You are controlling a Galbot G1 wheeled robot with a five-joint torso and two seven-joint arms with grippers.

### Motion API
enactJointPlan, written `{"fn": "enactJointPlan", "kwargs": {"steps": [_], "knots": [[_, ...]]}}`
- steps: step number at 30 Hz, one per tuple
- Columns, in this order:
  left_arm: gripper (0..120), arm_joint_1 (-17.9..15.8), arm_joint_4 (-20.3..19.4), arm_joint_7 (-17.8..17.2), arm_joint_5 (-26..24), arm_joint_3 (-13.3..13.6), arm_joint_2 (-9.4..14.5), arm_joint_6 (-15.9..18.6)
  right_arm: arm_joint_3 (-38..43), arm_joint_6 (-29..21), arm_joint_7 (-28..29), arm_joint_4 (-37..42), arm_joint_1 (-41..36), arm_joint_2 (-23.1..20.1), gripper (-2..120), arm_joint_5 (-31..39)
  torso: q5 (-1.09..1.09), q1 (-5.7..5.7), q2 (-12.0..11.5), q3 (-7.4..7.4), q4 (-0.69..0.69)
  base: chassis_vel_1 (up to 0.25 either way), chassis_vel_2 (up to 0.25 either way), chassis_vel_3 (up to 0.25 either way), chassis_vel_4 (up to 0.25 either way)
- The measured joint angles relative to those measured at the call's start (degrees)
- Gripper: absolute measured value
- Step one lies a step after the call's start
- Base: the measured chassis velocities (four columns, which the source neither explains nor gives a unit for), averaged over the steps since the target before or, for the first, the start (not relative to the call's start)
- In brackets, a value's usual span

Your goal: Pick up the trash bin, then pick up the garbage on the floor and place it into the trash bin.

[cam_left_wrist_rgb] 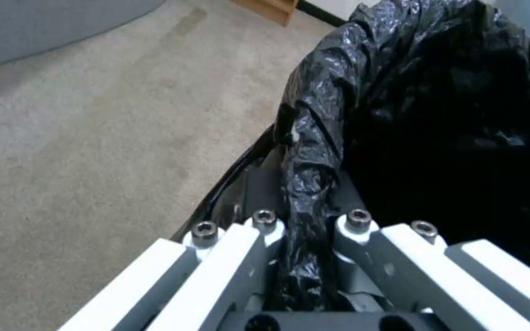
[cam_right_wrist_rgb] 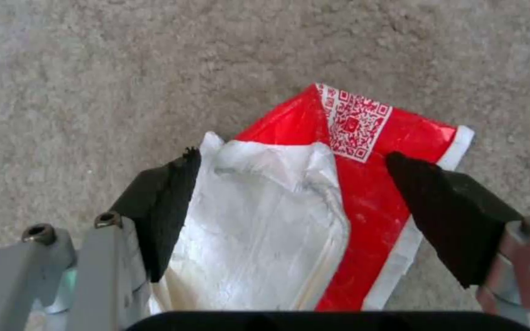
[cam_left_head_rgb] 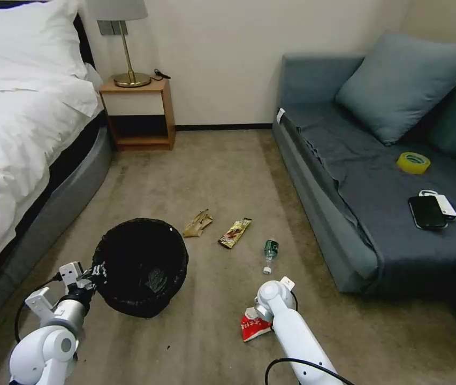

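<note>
- Left gripper (cam_left_head_rgb: 95,274) clenched on the left rim of the trash bin (cam_left_head_rgb: 141,266); in the left wrist view its fingers (cam_left_wrist_rgb: 265,230) pinch a fold of the black bag (cam_left_wrist_rgb: 314,151).
- Bin tilted toward the robot, its mouth showing, on the carpet (cam_left_head_rgb: 212,160) between bed (cam_left_head_rgb: 19,133) and sofa (cam_left_head_rgb: 378,192).
- Right gripper (cam_right_wrist_rgb: 290,202) low over the carpet, jaws spread wide, 1 pad on each side of the red-and-white wrapper (cam_right_wrist_rgb: 314,197); whether the pads touch it, cannot tell.
- Other 3 litter pieces lie to the right of the bin: tan scrap (cam_left_head_rgb: 198,223), brown-gold snack wrapper (cam_left_head_rgb: 235,232), small bottle (cam_left_head_rgb: 270,254) with green label.
- Yellow tape roll (cam_left_head_rgb: 413,162) and black phone (cam_left_head_rgb: 426,212) on the sofa.
</note>
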Motion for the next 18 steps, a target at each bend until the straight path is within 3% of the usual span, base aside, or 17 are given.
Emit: {"fn": "enactJointPlan", "kwargs": {"steps": [7, 12, 18], "knots": [[4, -0.02, -0.14, 0.01, -0.43, -0.05, 0.08, -0.01, -0.72, 0.20, 0.00, 0.79, -0.41, -0.35, 76, -0.13, 0.04, 0.01, -0.03, 0.02, 0.01, 0.000, 0.000, 0.000, 0.000], [4, 0.00, -0.27, 0.09, -0.50, -0.06, 0.01, -0.01, -2.09, 0.18, 0.81, 3.00, -1.19, -1.72, 65, 1.19, 0.07, 0.01, -0.05, 0.04, 0.01, 0.000, 0.000, 0.000, 0.000], [4, 0.09, -0.23, 0.21, -0.34, 0.03, -0.16, -0.16, -3.40, -0.09, 0.93, 4.58, -1.37, -2.76, 42, 2.40, 0.08, 0.02, -0.05, 0.04, 0.04, 0.000, 0.000, 0.000, 0.000]]}}
